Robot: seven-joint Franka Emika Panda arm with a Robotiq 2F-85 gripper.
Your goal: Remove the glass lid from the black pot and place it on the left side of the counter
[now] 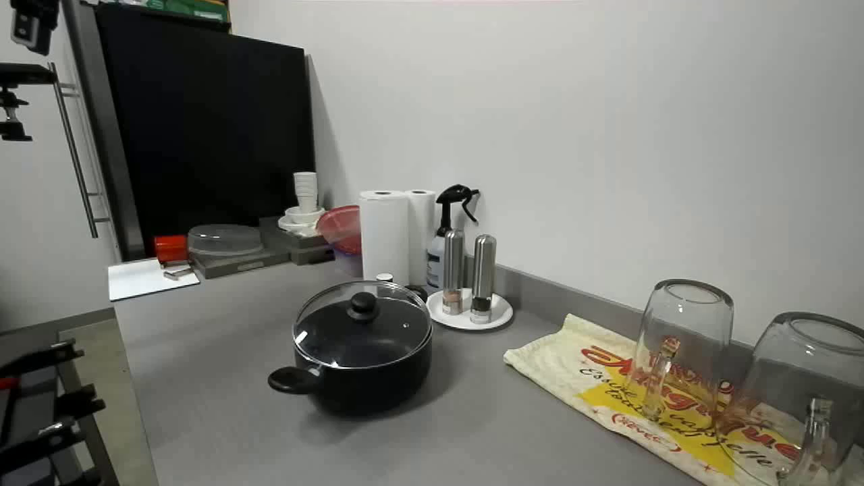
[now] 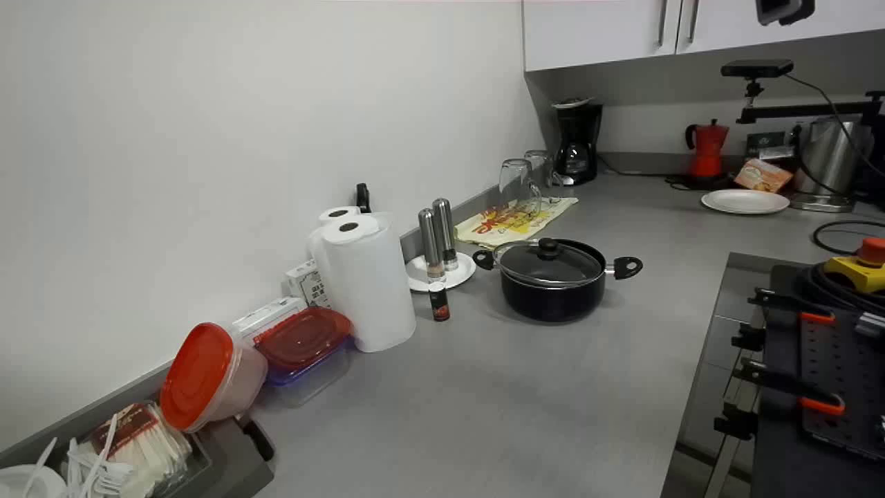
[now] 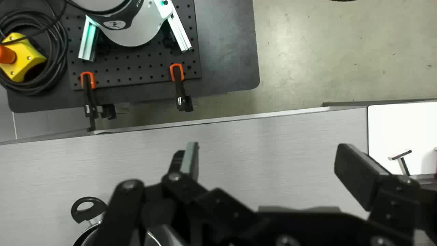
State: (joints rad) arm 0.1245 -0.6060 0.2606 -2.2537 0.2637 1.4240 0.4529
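The glass lid with its black knob lies on the black pot. In an exterior view the lid sits off-centre, with part of the rim of the pot uncovered. The pot stands on the grey counter. In the wrist view my gripper is wide open and empty, high above the counter. The pot's handle shows at lower left there; most of the pot and lid is hidden behind the gripper. Only a small dark tip of the gripper shows at the top edge of both exterior views.
Two metal mills on a white plate, a small spice jar and paper towel rolls stand near the pot. Upturned glass mugs stand on a yellow cloth. Plastic containers line the wall. Clamps grip the base's edge.
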